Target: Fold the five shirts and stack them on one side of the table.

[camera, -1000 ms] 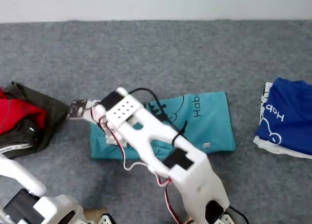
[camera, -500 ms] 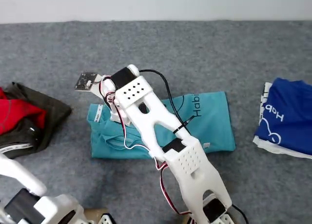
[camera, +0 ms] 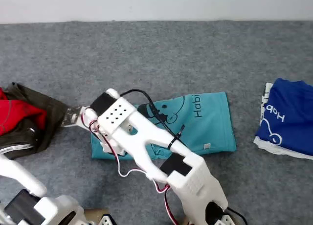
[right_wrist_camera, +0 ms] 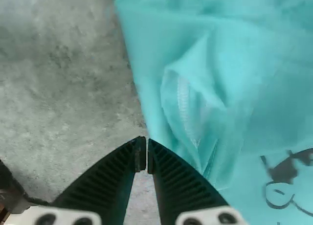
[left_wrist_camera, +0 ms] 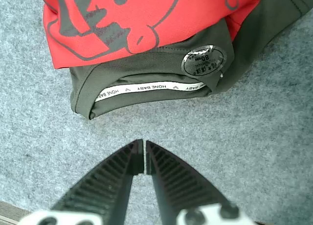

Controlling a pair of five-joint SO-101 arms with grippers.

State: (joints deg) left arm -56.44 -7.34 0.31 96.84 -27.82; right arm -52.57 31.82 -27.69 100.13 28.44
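Clenched fingers (right_wrist_camera: 120,173) on right gripper (right_wrist_camera: 146,154), grasping nothing; hangs over grey table (camera: 161,54) just at 7 o'clock edge of teal shirt (camera: 210,122). Same tight closing on left gripper (left_wrist_camera: 145,156), empty, near red shirt (left_wrist_camera: 137,19) on dark shirt (left_wrist_camera: 146,73) at 9 o'clock. Blue shirt (camera: 288,120) at 3 o'clock.

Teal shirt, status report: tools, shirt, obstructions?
Left tool shut, near dark shirt. Right tool shut, empty, at edge of teal shirt. Right arm over the shirt.

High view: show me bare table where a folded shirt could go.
Widest: the grey table behind the teal shirt, up to the far wall. Narrower: the gap between teal shirt and blue shirt. Crowded: where the right wrist camera sits between teal shirt and red-and-dark pile.
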